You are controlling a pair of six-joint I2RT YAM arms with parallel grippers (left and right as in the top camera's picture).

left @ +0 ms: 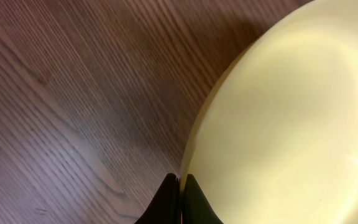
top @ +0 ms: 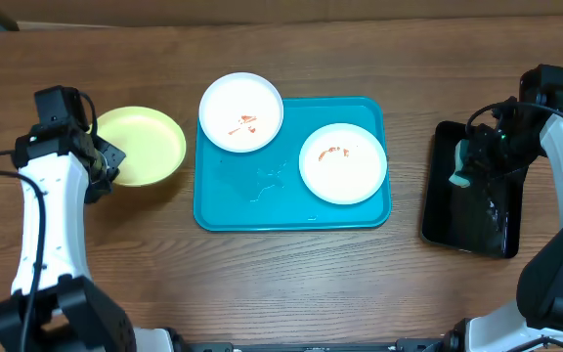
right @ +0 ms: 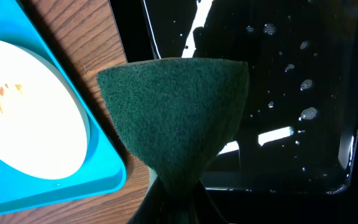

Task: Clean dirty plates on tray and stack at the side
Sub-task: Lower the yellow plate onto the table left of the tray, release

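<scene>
The turquoise tray (top: 213, 205) lies mid-table. One white plate (top: 240, 111) with orange-red smears overlaps its top-left rim. A second smeared white plate (top: 343, 162) lies in its right half and shows in the right wrist view (right: 30, 118). The pale yellow-green plate (top: 145, 145) is held above the table left of the tray. My left gripper (left: 181, 182) is shut on that plate's (left: 291, 118) left rim. My right gripper (right: 179, 186) is shut on a green scouring sponge (right: 176, 112) above the black tray's (top: 467, 210) left edge.
The black tray holds water with droplets (right: 291, 81) and sits right of the turquoise tray. A wet patch (top: 270, 183) lies on the turquoise tray's floor between the plates. Bare wood table (top: 281, 284) runs along the front.
</scene>
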